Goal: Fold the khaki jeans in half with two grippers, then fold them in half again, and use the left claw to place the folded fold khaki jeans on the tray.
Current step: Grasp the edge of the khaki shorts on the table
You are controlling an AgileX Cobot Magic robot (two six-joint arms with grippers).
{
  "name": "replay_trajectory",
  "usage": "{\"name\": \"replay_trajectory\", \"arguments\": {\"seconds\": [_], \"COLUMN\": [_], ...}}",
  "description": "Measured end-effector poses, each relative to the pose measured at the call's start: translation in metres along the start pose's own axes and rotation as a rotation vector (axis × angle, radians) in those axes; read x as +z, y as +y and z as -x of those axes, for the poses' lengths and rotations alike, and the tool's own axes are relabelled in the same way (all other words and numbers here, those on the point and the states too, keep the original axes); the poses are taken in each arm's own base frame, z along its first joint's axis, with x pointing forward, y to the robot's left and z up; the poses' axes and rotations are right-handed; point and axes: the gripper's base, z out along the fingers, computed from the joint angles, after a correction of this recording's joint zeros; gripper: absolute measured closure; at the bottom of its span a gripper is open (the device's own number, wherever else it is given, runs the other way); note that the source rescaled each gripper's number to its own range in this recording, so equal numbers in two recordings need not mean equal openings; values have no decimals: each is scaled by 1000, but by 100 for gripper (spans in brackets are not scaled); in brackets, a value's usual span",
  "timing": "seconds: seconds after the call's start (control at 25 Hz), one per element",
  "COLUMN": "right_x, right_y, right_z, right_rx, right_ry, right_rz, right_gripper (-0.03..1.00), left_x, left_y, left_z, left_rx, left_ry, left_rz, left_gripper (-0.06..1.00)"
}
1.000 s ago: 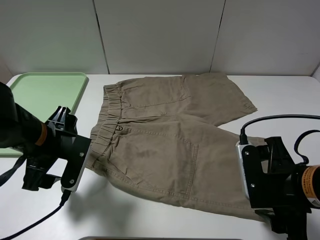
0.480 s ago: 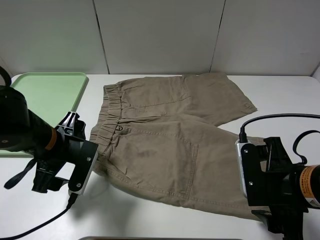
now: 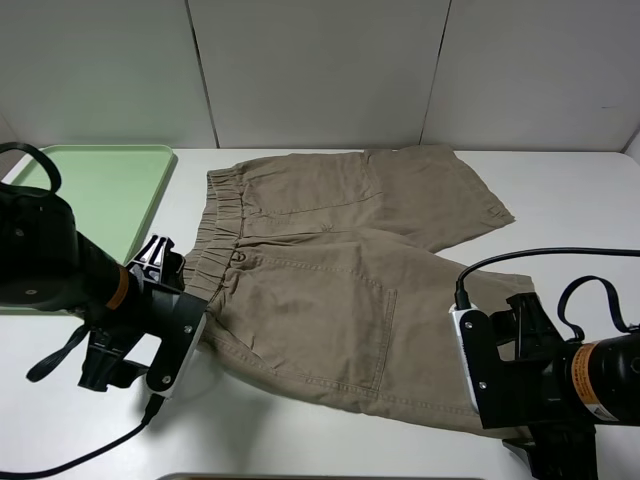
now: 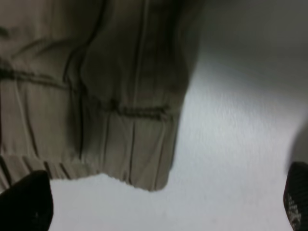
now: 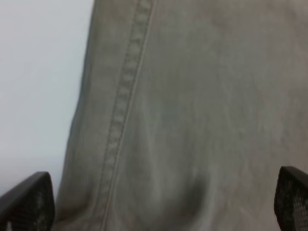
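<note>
Garment: the khaki jeans [image 3: 330, 290] are being shown lying flat and unfolded on the white table [image 3: 560, 200], with both legs spreading away from the waist.
Waistband: the gathered waistband [image 3: 215, 235] is being shown at one end of the khaki jeans, with a button [image 3: 240, 257] lying just inside it and a patch pocket [image 3: 330, 320] lying further along the nearer leg.
Tray: the tray [image 3: 70, 180] is being shown just beside the waistband end of the khaki jeans, apart from the cloth.
Left gripper: the left gripper [image 4: 160, 198] is being held low at the near corner of the waistband. Its fingers are being held spread wide, and nothing is being pinched. Bare table is showing between the tips, just off the corner of the cloth. Whether one tip is touching the waistband edge cannot be told.
Right gripper: the right gripper [image 5: 160, 199] is being held over the nearer leg of the khaki jeans, at the end farthest from the waistband. Its fingers are being held spread wide, and the cloth with its stitched seam [image 5: 120, 120] is lying between them without being pinched. Whether the tips are touching the cloth cannot be told.
</note>
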Motion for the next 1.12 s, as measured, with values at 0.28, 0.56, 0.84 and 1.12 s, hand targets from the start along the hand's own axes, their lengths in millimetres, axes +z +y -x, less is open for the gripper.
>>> {"name": "replay_trajectory", "arguments": {"seconds": [0.28, 0.56, 0.84, 1.12], "right_x": [2, 8, 8, 9], "right_y": [2, 4, 2, -2], "right_z": [-2, -2, -3, -6], "right_rx": [-3, -23, -31, -14], "right_ry": [21, 40, 24, 11], "right_rz": [17, 49, 35, 17], "right_gripper": [-3, -3, -3, -3], "left_x": [4, 5, 6, 8], "left_y": [0, 5, 9, 8], "left_z": [3, -2, -5, -5], "left_rx": [4, -29, -58, -57], "left_ry": [-25, -49, -76, -76], "left_rz": [5, 28, 54, 46], "left_gripper": [0, 0, 0, 1]}}
